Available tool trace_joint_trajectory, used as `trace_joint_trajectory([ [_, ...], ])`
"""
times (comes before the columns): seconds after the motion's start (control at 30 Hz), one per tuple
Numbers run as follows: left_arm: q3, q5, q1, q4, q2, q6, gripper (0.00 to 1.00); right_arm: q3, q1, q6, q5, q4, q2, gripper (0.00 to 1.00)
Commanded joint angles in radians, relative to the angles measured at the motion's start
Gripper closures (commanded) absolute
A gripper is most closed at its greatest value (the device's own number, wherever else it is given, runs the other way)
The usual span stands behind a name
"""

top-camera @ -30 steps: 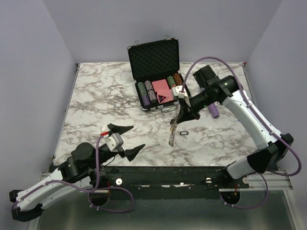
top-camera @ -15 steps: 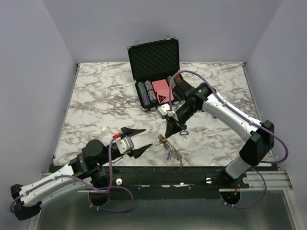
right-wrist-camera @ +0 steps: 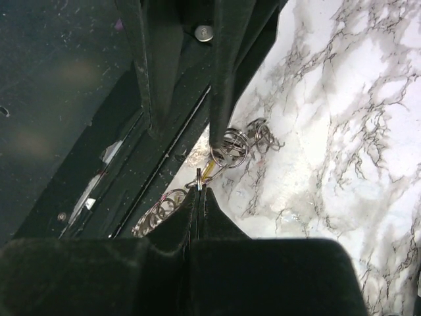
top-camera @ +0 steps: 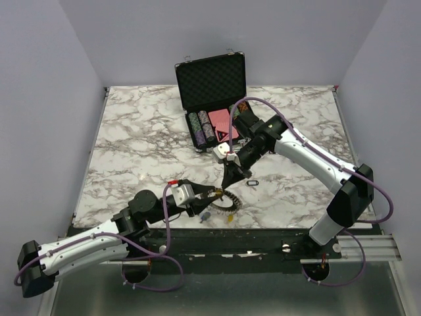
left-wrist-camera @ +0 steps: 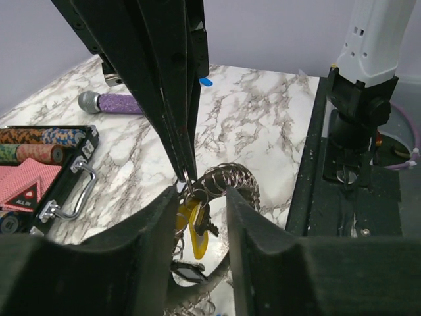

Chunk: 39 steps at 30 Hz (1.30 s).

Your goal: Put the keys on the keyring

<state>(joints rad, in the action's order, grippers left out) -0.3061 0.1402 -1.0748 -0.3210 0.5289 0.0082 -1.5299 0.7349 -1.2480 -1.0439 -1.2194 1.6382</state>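
Our right tool (top-camera: 227, 184) is clenched on the large silver metal keyring (left-wrist-camera: 231, 182), near the front edge of the white marble counter (top-camera: 145, 145). Our left tool (left-wrist-camera: 200, 217) stands half parted astride the ring, with a small yellow-headed key (left-wrist-camera: 199, 242) between its fingers.

Fringed silver keyring (left-wrist-camera: 231, 185); yellow key (left-wrist-camera: 199, 242) beneath
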Motion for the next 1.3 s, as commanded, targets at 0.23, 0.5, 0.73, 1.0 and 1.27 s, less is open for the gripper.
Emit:
trace_joint_trajectory([
  [0.23, -0.008, -0.014, 0.001, -0.044, 0.057, -0.028, 0.65, 0.010, 0.020, 0.053, -0.042, 0.047, 0.011, 1.00],
  [0.5, -0.024, -0.037, 0.001, -0.024, 0.085, -0.013, 0.68, 0.008, 0.029, 0.062, -0.042, 0.049, 0.017, 1.00],
  [0.73, -0.027, -0.065, 0.001, -0.004, 0.080, -0.013, 0.69, 0.004, 0.031, 0.076, -0.038, 0.054, 0.018, 1.00],
  [1.0, -0.018, -0.280, 0.001, 0.111, -0.093, -0.080, 0.54, 0.060, 0.031, 0.218, 0.039, 0.162, -0.011, 1.00],
  [1.27, -0.089, -0.390, 0.003, 0.374, -0.222, -0.215, 0.45, 0.082, 0.055, 0.536, 0.165, 0.392, 0.061, 1.00],
])
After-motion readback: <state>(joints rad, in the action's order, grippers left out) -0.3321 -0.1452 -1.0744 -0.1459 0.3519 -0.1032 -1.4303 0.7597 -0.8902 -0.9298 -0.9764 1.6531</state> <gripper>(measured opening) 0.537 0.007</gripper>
